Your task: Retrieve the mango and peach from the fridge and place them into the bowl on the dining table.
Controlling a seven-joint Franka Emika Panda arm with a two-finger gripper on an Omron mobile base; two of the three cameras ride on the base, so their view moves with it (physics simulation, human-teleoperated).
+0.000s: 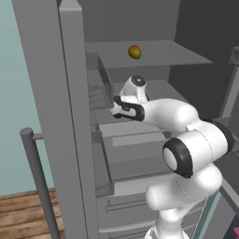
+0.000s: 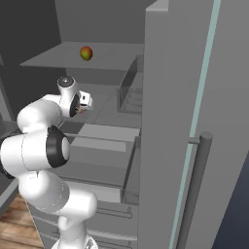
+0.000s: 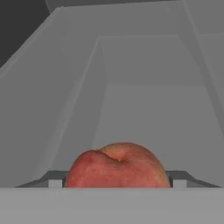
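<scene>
Fridge (image 1: pixel 70 140): tall grey unit with its doors swung open; grey shelves and drawers are exposed inside. A vertical bar handle (image 1: pixel 39 182) stands at the lower left of the left base view, and another (image 2: pixel 194 189) at the right of the right base view.
Mango (image 1: pixel 135 52): small yellow-green fruit with an orange-red blush, resting alone on the upper shelf (image 1: pixel 158 53), toward its front. Also seen on the same shelf in the right base view (image 2: pixel 86 53). Well above the arm's hand and clear of it.
Peach (image 3: pixel 117 166): pinkish-red to orange fruit with a crease across its top, sitting low in the hand view directly between the two finger tips. It lies inside the fridge on a grey shelf surface, with grey walls rising behind it and to either side.
Arm (image 1: pixel 186 149): white with dark joints, reaching forward into the fridge at the level of the shelf below the mango. The hand is inside the compartment, pointed toward the back.
Gripper (image 3: pixel 117 183): the two finger tips (image 3: pixel 55 181) stand one at each flank of the peach, close against its sides. Whether they are pressing on the fruit or only bracketing it cannot be told; contact at the pads is hidden by the fruit itself. In the base views the hand (image 2: pixel 83 101) is visible, but its fingers are too small to judge.
Door bin (image 2: pixel 130 92): clear bin on the inside of the right door, beside the hand's level.
Floor (image 1: pixel 23 214): wood planks at the lower left of the left base view.
</scene>
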